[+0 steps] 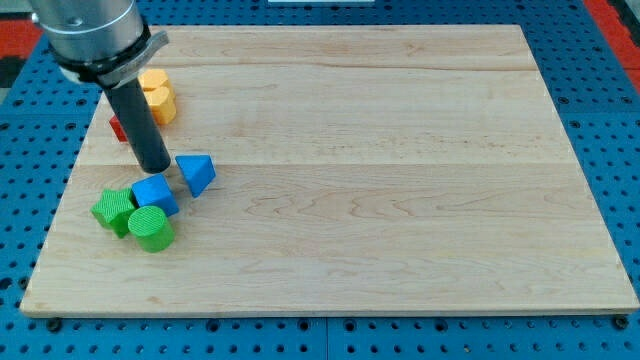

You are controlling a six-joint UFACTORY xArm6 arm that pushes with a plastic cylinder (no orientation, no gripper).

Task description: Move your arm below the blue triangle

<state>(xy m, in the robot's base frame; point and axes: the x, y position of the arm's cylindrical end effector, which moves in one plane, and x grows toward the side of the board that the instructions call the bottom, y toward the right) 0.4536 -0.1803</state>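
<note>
- The small red block (117, 127) sits mostly hidden behind the straight dark rod (140, 125); its shape cannot be told.
- The grey metal arm housing (90, 35) is cut off by the view's top edge.
- The rod covers part of the lower yellow block (160, 103).

Bright, even overhead light; soft short shadows under blocks on wooden board (400, 150). Faint sheen on wood. Sharp focus throughout, no visible edge distortion.

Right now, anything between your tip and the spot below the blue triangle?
Yes. My tip sits left of the blue triangle; the blue cube lies just under it, toward the view's bottom, beside that route. Board below the triangle is bare.
</note>
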